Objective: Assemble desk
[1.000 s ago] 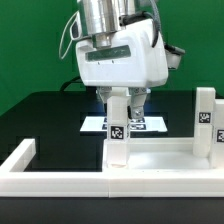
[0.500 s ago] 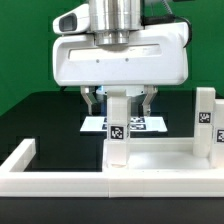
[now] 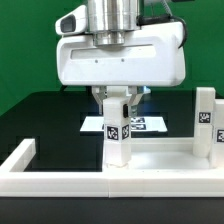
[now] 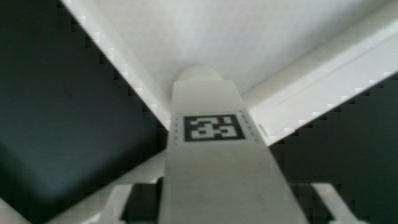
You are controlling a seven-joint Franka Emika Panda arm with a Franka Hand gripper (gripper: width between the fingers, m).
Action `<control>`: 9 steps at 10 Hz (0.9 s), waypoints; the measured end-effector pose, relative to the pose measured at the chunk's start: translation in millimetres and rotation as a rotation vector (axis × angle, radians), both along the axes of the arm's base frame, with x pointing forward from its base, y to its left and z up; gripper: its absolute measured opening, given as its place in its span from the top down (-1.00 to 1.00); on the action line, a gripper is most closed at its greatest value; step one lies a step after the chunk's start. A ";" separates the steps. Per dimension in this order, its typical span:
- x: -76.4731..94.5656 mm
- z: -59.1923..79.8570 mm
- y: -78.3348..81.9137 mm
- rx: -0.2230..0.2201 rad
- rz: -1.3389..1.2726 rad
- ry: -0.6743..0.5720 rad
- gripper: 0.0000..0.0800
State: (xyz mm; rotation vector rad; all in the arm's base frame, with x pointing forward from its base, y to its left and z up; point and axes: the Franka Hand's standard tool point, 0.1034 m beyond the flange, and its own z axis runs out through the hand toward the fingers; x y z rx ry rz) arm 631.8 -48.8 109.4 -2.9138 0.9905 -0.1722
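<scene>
The desk top [image 3: 150,160] is a wide white rimmed tray lying flat at about six o'clock in the exterior view. One square white leg [image 3: 118,128] stands upright on its eight o'clock corner, tag facing the camera. A second tagged leg [image 3: 205,120] stands upright at three o'clock.

Exterior cam: low, near desk level, close, facing the pincer [image 3: 118,98] head-on, green backdrop behind. Wrist cam: on the arm, looking down along the pincer, very close. Shared: the upright leg block [image 3: 118,135] [image 4: 222,150] with its tag, plus the white tray top [image 3: 150,160] [image 4: 214,40].
</scene>
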 end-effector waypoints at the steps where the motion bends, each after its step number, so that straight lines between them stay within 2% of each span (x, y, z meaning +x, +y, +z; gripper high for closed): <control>1: -0.1 -0.1 -0.3 0.007 -0.062 0.001 0.28; 2: -0.1 0.0 -1.0 0.018 -0.128 0.003 0.28; 4: -0.3 0.2 -3.4 0.072 -0.485 0.020 0.28; 7: -0.5 -1.3 -2.0 0.171 -0.969 0.048 0.28; 8: -0.8 -2.0 -1.7 0.193 -1.052 0.051 0.28; 9: -0.8 -2.2 -0.8 0.196 -1.080 0.054 0.28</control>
